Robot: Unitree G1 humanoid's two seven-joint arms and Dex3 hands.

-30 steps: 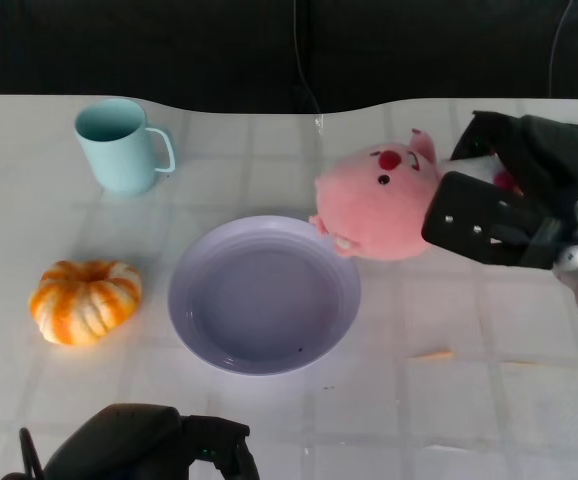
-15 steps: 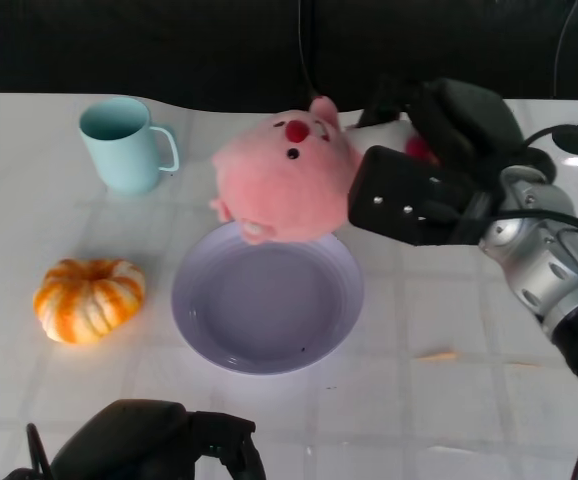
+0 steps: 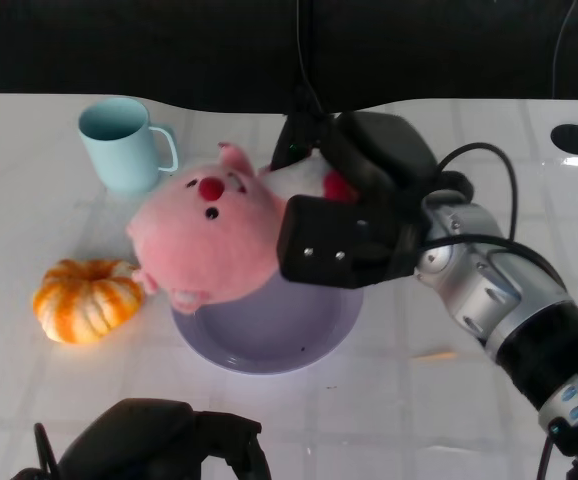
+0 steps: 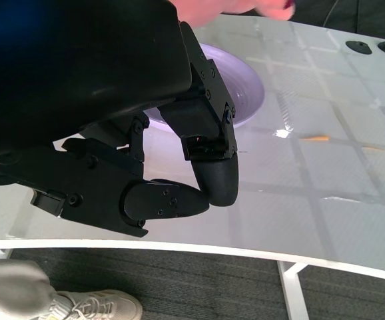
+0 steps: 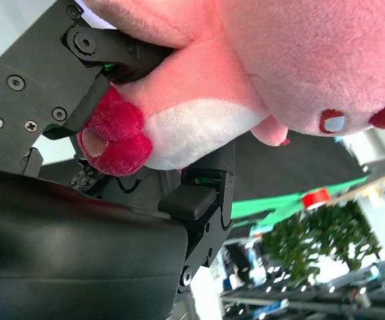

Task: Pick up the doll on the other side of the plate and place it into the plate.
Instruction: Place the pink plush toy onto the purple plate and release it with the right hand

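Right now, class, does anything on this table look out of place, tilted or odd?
Only the pink doll: the right robot hand holds it tilted in the air, over the far left rim of the plate, not yet set down. The mug stands upright and the pumpkin sits undisturbed.

Left hand point(image 4: 179, 167): fingers curled inward, holding nothing, positioned above the white table point(image 4: 326, 200). Lavender plate point(image 4: 242, 90) lies beyond the fingers.

left hand point(image 3: 159, 445): low, fingers curled, holding nothing | right hand point(image 3: 354, 215): raised, arm extended, gripping
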